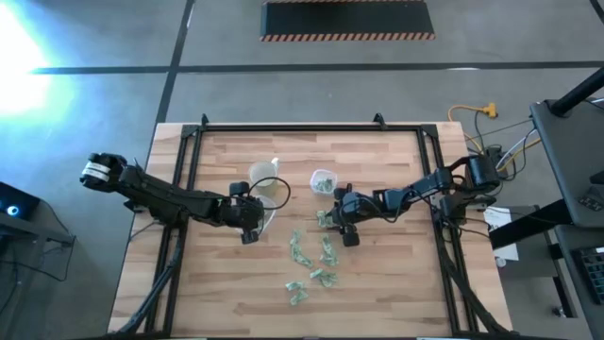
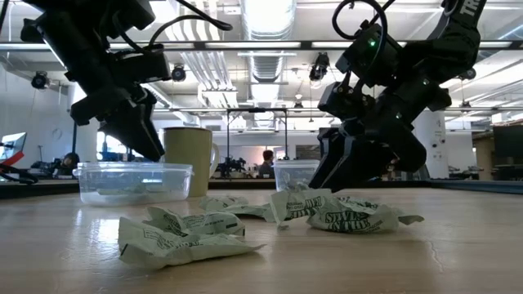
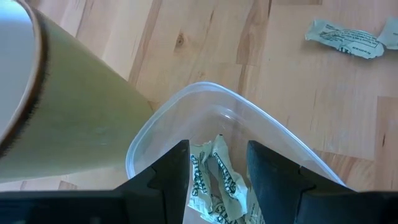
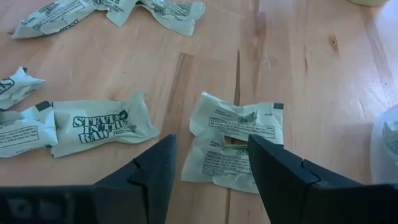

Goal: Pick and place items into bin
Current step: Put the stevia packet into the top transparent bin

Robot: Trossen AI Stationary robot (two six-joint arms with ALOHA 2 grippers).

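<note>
Judging by what lies on the bench (image 1: 377, 283), you are early in the job: a few packets (image 3: 214, 180) sit in the clear bin (image 3: 155, 134) directly under your left claw (image 3: 217, 168), whose fingers stand apart and hold nothing. A second small tub (image 1: 323, 179) just beyond your right claw (image 4: 211, 165) also holds some. That right claw is partly open and empty, poised over a folded packet (image 4: 233, 143) between its fingers, with most loose packets (image 1: 316, 264) scattered close beside it, waiting. The cup (image 3: 68, 118) stands against the bin.
</note>
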